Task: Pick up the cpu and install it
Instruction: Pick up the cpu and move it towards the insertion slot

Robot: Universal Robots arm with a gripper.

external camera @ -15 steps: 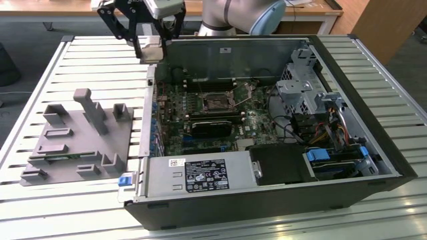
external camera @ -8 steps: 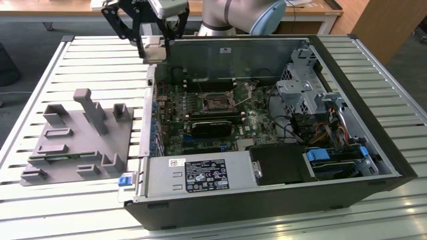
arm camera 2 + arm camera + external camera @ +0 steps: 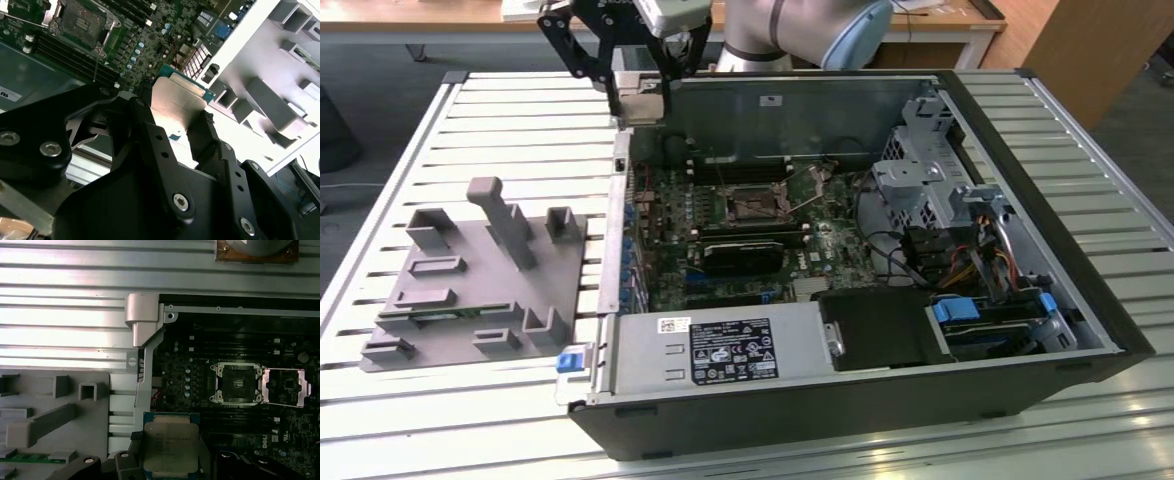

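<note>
Black-linked metal gripper (image 3: 638,80) hung near the top of the exterior view, a little towards that view's left, its fingers (image 3: 150,135) pinched onto opposite edges of the small flat square cpu with the shiny silver-grey lid (image 3: 640,100). The edge grip was probably chosen so that nothing pressed on the chip's underside and the lid stayed bare. In both wrist views the cpu (image 3: 170,447) showed a brushed, softly reflecting metal top on a thin green-blue rim, with rounded lid corners, and it lay flat with its lid towards the camera. It was in the air over the far corner of the open black tower computer case (image 3: 854,420), beside the case's wall and well apart from the socket, so I judged the pick-up done and the seating not yet done.

The square black cpu socket with its bright steel frame (image 3: 237,384) sat near the middle of the dark green motherboard (image 3: 720,260), and its silvery hinged load plate (image 3: 282,387) lay folded open to one side, which left the recess exposed from above. The board looked densely textured with small capacitors and long dark slots.

At the exterior view's left, a matte grey moulded fixture tray with upright blocks and pockets (image 3: 480,270) rested on the ribbed aluminium slatted table (image 3: 494,120); one of its pockets held a long narrow green memory stick (image 3: 30,457), apparently parked there to keep it steady
</note>
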